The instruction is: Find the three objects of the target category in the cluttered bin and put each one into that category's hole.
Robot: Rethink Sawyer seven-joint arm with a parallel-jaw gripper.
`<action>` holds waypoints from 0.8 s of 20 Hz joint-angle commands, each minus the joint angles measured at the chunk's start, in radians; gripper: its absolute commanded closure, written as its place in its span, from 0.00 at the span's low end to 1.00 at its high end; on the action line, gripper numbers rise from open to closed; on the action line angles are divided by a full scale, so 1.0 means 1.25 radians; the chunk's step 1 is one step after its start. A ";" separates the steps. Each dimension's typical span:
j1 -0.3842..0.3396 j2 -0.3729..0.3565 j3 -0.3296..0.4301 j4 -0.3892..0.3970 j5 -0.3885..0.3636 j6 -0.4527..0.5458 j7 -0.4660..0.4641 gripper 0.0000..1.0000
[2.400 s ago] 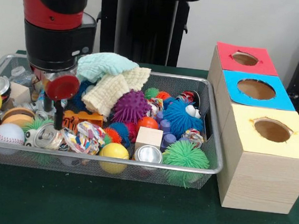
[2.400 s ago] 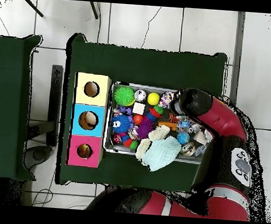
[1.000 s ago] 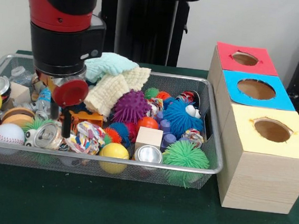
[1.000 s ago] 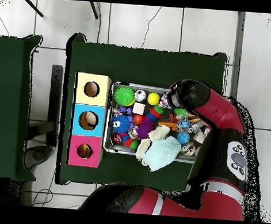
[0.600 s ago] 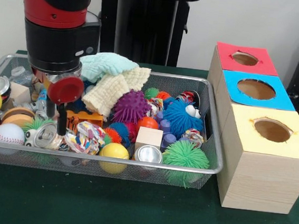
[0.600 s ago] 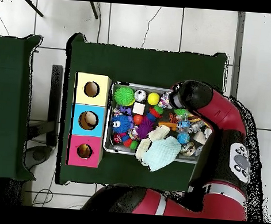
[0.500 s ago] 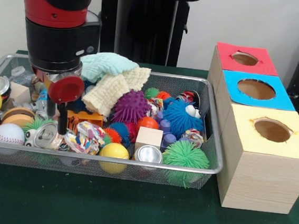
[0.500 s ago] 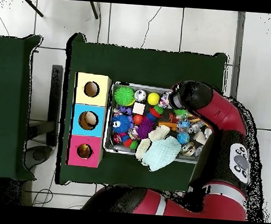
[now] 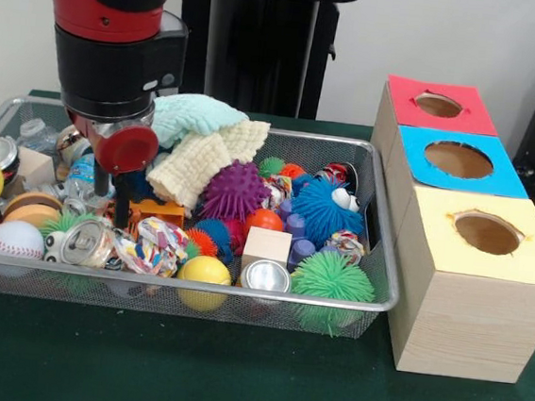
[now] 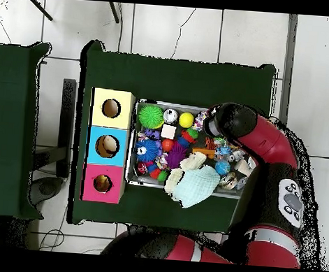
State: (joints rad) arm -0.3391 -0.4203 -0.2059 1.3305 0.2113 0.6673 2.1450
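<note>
Silver can (image 9: 81, 241) lying in bin (image 9: 375, 268), jaws (image 9: 110, 206) just above

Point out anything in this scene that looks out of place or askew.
The pale green and cream knitted cloths are heaped over the wire mesh bin's back rim, the green one spilling outside it in the overhead view. Everything else lies inside the bin.

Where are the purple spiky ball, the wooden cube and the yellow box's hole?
purple spiky ball (image 9: 235, 190), front view, middle of its body.
wooden cube (image 9: 267, 246), front view, its front face.
yellow box's hole (image 9: 487, 233), front view, middle of the opening.
</note>
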 commanded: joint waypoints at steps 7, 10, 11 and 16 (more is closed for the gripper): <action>-0.016 0.063 0.047 0.046 -0.023 -0.063 0.072 0.00; -0.029 0.128 0.055 -0.005 -0.025 -0.107 0.070 0.00; -0.029 0.134 0.051 -0.013 -0.026 -0.108 0.070 0.00; -0.029 0.132 0.042 -0.011 -0.033 -0.098 0.060 0.00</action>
State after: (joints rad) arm -0.3555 -0.3323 -0.2055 1.3210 0.2066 0.5970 2.1450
